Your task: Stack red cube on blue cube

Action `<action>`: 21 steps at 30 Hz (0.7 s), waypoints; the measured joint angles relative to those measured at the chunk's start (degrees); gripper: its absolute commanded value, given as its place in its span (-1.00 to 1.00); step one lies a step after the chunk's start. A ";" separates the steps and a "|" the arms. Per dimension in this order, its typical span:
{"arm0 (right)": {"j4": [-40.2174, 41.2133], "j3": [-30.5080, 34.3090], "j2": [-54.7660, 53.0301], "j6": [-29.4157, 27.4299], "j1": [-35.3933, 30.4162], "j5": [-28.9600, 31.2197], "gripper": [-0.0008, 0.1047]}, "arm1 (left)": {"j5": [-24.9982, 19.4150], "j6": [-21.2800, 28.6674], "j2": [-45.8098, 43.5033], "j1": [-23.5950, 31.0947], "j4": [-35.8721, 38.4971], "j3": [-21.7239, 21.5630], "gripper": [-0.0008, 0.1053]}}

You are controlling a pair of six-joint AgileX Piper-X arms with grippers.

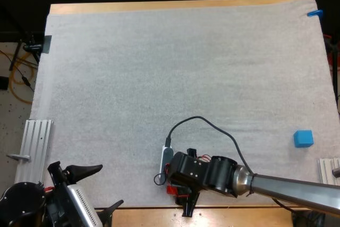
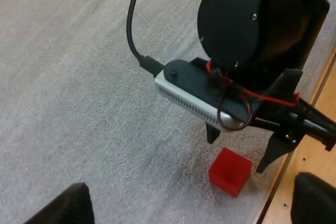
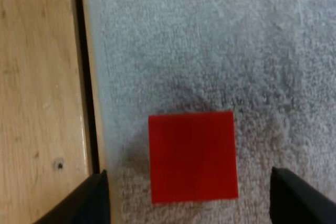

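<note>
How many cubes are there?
2. The red cube lies at the near edge of the mat, between the open fingers of the right gripper. The blue cube sits alone near the mat's right side. The right arm might hide more.

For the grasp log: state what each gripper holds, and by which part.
Nothing is held. Right gripper open over the small red cube, not touching it; left gripper open too.

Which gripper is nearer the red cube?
Right. The right gripper hangs open directly over the red cube. The left gripper sits well off to its left, by the mat's near corner.
</note>
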 measured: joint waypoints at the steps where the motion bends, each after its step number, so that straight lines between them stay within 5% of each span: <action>1: -0.46 0.00 0.16 0.00 0.00 0.00 0.19 | 0.00 0.00 0.00 0.00 0.00 0.00 0.41; 21: -4.30 0.00 6.47 0.00 0.00 -1.60 0.19 | 0.00 0.00 0.00 0.00 0.00 0.00 0.41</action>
